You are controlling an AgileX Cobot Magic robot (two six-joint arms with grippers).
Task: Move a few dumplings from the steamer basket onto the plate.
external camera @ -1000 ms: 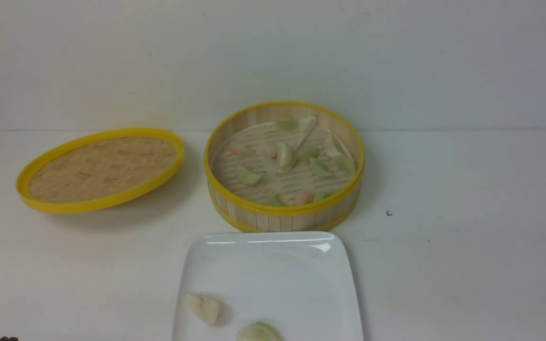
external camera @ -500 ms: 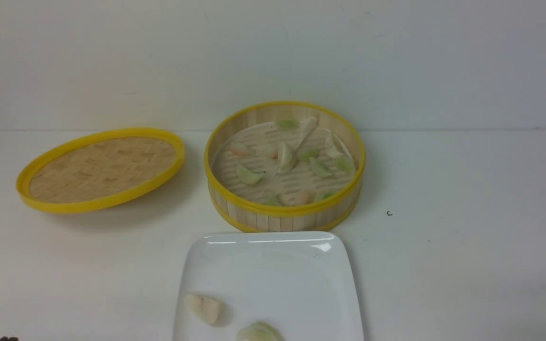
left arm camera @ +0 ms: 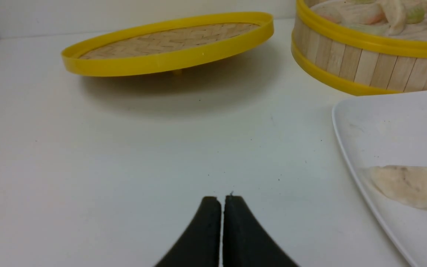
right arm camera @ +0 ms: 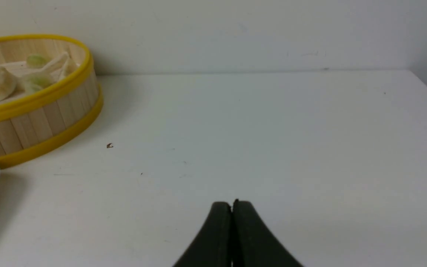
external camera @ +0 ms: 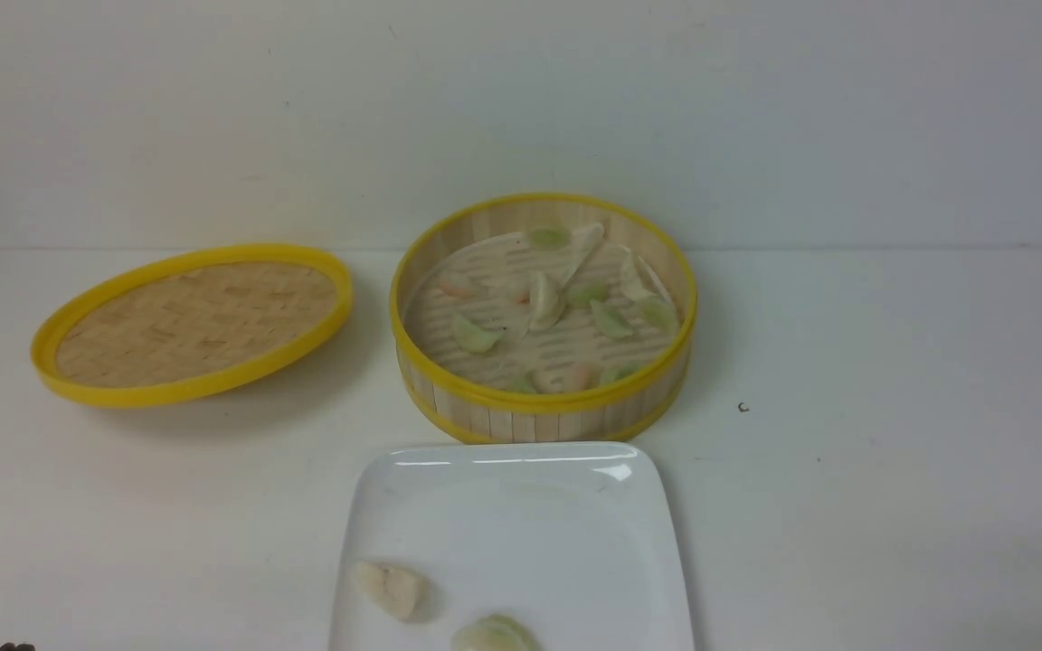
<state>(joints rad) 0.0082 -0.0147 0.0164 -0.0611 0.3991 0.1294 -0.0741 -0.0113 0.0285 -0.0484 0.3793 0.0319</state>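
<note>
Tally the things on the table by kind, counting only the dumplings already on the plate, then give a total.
Steamer basket: 1
Lid: 1
Plate: 1
Dumplings on the plate: 2, one whitish, one pale green
Total: 5

Front cam: high, looks forward and down over the counter (external camera: 892, 362) at the steamer basket (external camera: 543, 398). Left wrist cam: low and close, faces the basket (left arm camera: 365, 66) from its left-front, lid (left arm camera: 169, 55) ahead. Right wrist cam: low, from the basket's (right arm camera: 39, 122) right-front, facing the wall. All three share the basket.
</note>
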